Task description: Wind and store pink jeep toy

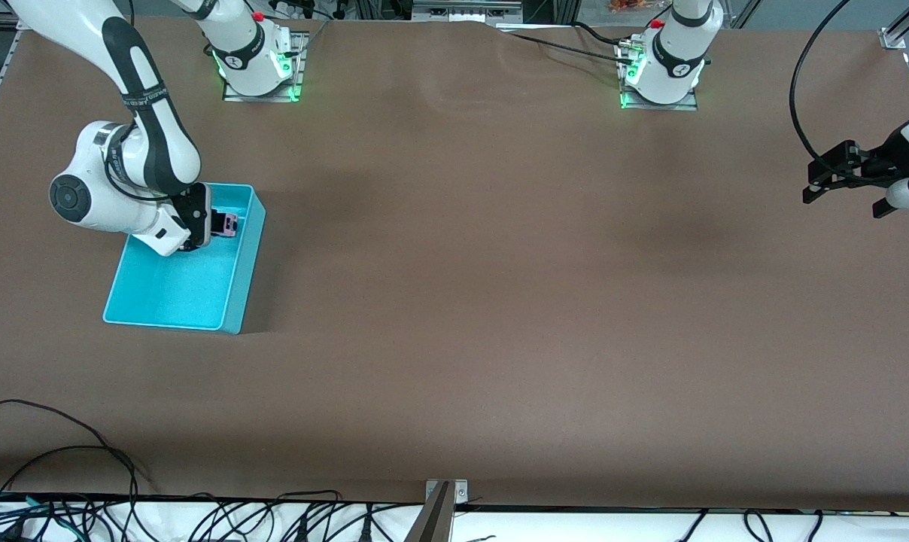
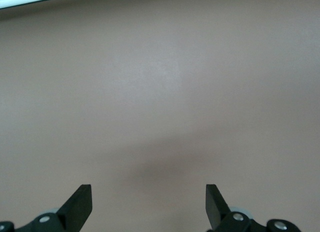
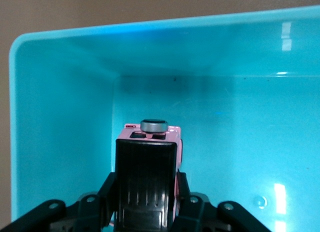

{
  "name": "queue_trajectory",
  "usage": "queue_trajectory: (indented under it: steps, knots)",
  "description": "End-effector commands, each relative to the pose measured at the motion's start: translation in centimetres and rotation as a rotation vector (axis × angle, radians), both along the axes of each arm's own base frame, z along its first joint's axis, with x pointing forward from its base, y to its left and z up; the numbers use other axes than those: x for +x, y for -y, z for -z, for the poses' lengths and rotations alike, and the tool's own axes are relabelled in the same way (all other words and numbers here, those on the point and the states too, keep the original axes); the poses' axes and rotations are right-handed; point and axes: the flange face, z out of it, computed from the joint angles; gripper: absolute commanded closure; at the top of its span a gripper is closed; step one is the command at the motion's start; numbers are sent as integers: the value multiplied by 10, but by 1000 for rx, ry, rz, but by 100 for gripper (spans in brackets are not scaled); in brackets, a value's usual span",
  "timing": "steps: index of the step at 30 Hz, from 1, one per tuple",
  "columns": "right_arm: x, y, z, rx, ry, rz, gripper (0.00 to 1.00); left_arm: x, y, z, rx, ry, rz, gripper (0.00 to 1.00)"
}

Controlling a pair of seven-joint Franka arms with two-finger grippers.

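My right pincer (image 1: 225, 224) is clamped tight on the small boxy pink jeep toy with its black roof (image 3: 150, 157), held inside the turquoise rectangular plastic bin (image 1: 240, 290) at the right arm's end of the brown tabletop (image 1: 500, 263); whether the toy touches the bin floor I cannot tell. My left pincer (image 2: 149, 204) waits spread wide, holding nothing, over bare tabletop at the left arm's end.
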Motion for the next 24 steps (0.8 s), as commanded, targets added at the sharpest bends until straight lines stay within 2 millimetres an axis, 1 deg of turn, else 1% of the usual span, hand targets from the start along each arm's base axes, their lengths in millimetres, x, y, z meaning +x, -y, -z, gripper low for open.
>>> queue_trajectory:
  steps: [1,2,3,4,11,14,18,23,24]
  knots:
    - [-3,2,6,32,8,28,24,4,0,-5,-24,2,3,0]
    - [-3,2,6,33,7,29,21,4,0,-5,-24,2,3,0]
    - [-3,2,6,34,7,30,13,4,0,-5,-24,2,3,0]
    - [-3,2,6,34,6,30,0,4,0,-5,-24,2,3,0]
    - [1,1,2,36,17,29,0,4,0,-5,-24,2,3,0]
    - [6,0,-6,39,27,26,0,4,0,-5,-24,2,3,0]
    - [20,-5,-25,50,44,15,0,4,0,-5,-24,2,3,0]
    - [45,-10,-57,63,55,9,0,3,1,-6,-24,2,3,0]
    - [52,-12,-66,64,61,7,0,4,0,-5,-25,1,3,0]
